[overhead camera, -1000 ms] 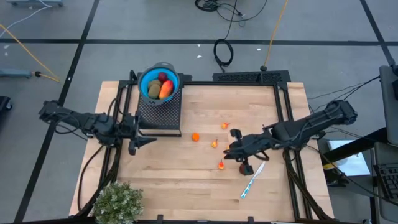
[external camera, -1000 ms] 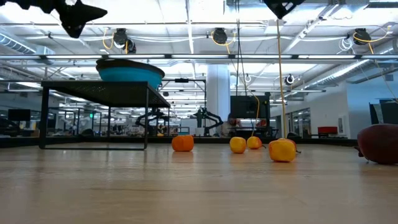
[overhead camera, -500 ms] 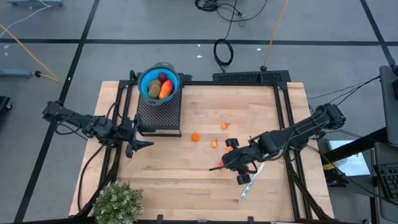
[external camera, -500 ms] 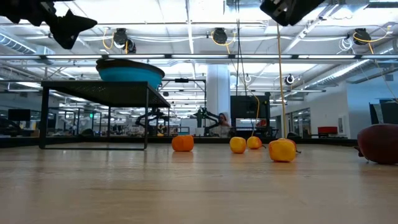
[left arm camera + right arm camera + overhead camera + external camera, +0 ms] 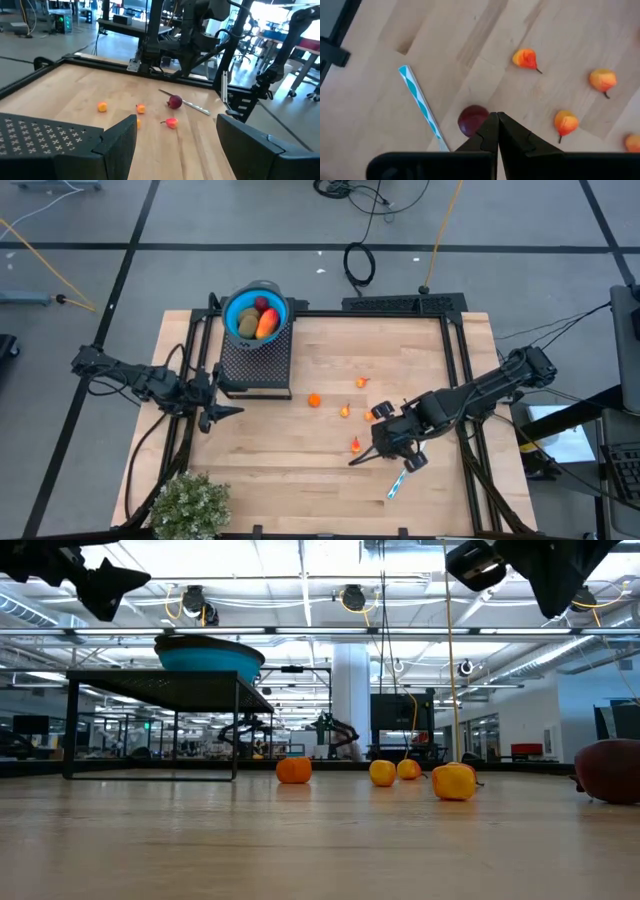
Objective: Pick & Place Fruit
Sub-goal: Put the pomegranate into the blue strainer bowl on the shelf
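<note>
Fruit lies in two places: some in the blue bowl (image 5: 255, 313) on the black mesh stand (image 5: 255, 361) at about eleven o'clock on the counter (image 5: 300, 465), the rest scattered over the wood near the middle. In the bowl I can see a long red-orange piece (image 5: 266, 324), a brown-green oval (image 5: 247, 325) and a small dark red ball (image 5: 262, 304). On the wood there is a round orange piece (image 5: 314, 400), then four little orange bits with stems (image 5: 345, 411) scattered to the right of it, and a dark red ball (image 5: 472, 119) lying just beside the white-and-blue pen (image 5: 420, 107). My right hand (image 5: 496, 131) hangs over that ball, fingers pressed together to a point, holding nothing; from above it sits at roughly four o'clock of the counter's middle (image 5: 395, 445), and the ball itself is hidden under it there. My left hand (image 5: 222, 412) waits at the nine o'clock edge, just off the front of the mesh stand, its two dark fingers (image 5: 117, 145) spread wide with nothing between them; past them I look across the counter at the scattered bits, the ball and the pen. A bushy green plant (image 5: 188, 507) stands at the seven o'clock corner. From counter height the orange pieces (image 5: 294, 770) stand in a row, apart from one another.
</note>
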`<state>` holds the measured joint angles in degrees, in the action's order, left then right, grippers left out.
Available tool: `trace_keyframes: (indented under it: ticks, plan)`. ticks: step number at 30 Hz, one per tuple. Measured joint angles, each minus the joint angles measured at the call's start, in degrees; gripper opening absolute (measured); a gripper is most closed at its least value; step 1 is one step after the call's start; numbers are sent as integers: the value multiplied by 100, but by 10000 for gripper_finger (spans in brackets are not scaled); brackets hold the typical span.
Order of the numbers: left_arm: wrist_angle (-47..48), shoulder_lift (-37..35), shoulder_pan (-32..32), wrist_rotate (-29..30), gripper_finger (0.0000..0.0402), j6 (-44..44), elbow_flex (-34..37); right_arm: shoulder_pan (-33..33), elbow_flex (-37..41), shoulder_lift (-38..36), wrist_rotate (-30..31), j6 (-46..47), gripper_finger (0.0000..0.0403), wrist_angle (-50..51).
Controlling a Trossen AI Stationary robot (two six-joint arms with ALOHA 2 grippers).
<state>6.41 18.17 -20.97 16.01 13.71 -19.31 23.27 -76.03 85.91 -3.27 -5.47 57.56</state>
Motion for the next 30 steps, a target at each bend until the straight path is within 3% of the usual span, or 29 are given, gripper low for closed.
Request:
trace_keyframes:
  ticks: [11,18,23,30]
  plan:
    - [26,17,0,2,273,-8,0,-2,2,0,17,-466,12,270]
    - [-155,17,0,30,273,28,0,9,158,-2,12,-738,84,240]
    - [-432,17,-3,-738,273,-325,0,83,581,-1,-279,-744,147,-167]
    - [-499,17,63,-701,273,-256,0,278,1076,-1,-446,-929,209,-890]
